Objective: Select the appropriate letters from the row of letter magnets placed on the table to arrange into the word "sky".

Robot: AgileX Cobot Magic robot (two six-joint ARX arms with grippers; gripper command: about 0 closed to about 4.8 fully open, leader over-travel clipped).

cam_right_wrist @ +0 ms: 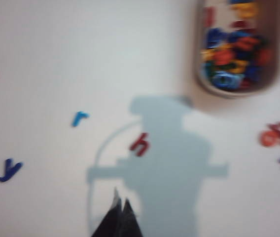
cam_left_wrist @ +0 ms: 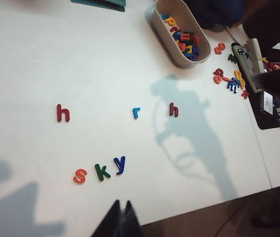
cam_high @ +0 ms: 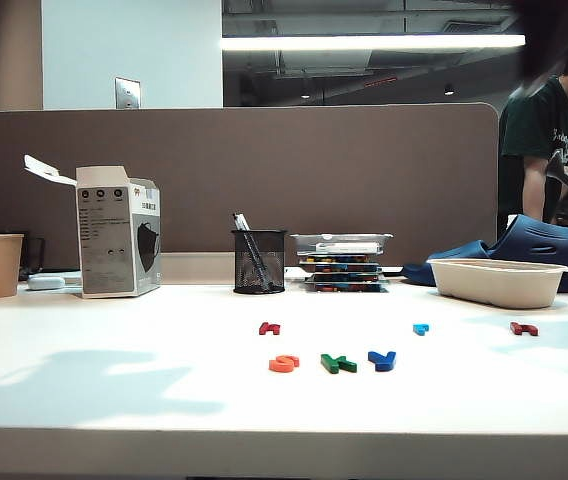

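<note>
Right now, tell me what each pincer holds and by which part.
Nothing. The left pincer and right pincer are both shut and empty above the table.

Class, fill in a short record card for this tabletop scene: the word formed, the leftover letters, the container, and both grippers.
Word formed: orange-red plastic S, dark green plastic K and dark blue plastic Y side by side, reading "sky".
Leftover letters: two dark red h magnets and a light blue r, in a row behind the word.
Container: beige oval tray full of mixed letters.
Left gripper: shut, above the white table, holding nothing.
Right gripper: shut, empty.
</note>
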